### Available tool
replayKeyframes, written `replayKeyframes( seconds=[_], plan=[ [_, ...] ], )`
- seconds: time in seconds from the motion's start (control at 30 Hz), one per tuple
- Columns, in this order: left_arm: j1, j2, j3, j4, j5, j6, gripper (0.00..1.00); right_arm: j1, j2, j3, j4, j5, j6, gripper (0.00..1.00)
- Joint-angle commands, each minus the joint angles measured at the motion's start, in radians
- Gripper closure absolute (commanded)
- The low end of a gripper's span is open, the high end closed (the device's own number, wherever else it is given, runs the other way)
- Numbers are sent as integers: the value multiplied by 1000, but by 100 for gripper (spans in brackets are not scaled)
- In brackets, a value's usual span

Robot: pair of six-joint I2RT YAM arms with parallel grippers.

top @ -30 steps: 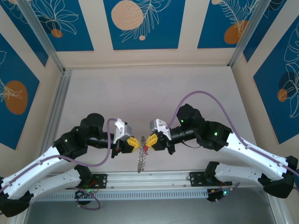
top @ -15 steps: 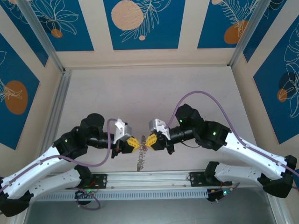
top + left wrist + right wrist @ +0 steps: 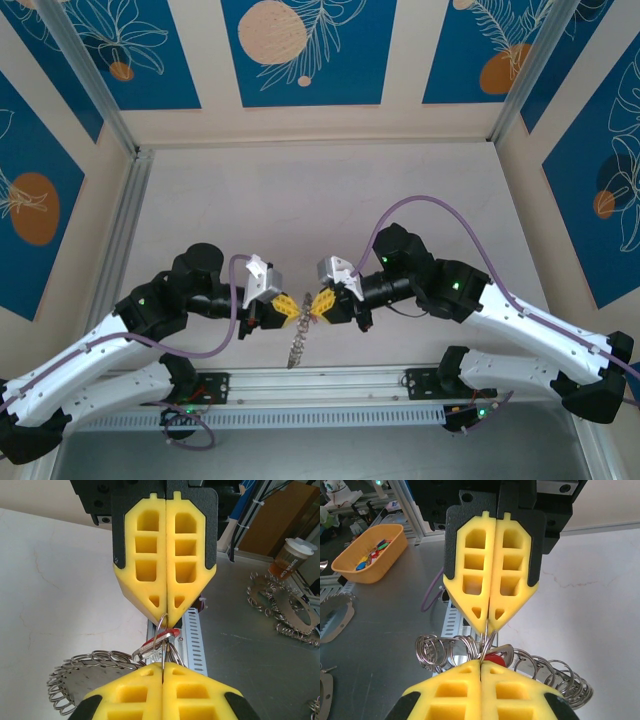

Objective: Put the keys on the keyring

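keyring [image 3: 157, 625] pinched mid-air between both hands, above the counter [image 3: 300, 200] near its front edge. a metal disc edged with small wire rings hangs under it, red-headed piece [image 3: 169, 632] sits at the gap. left hand [image 3: 162, 672] clenched on the ring; right hand [image 3: 165, 614] clenched on it too, tip to tip. In the last second both hands stayed almost still and the disc swung left. Red piece probably being threaded; not on yet.

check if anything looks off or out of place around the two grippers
Nothing looks spilled or damaged. The left gripper and right gripper meet tip to tip, both shut on the thin keyring. A metal disc edged with small wire rings hangs below it, with a red-headed piece close to the pinch.
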Motion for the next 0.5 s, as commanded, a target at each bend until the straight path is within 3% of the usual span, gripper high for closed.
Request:
replayKeyframes(
  seconds=[0.0, 0.47],
  plan=[
    [-16, -8, 22, 25, 15, 12, 100, -7, -25, -8, -14, -31, -20, 100],
    [-16, -2, 21, 32, 15, 12, 100, -13, -28, -22, 2, -65, -20, 100]
  ],
)
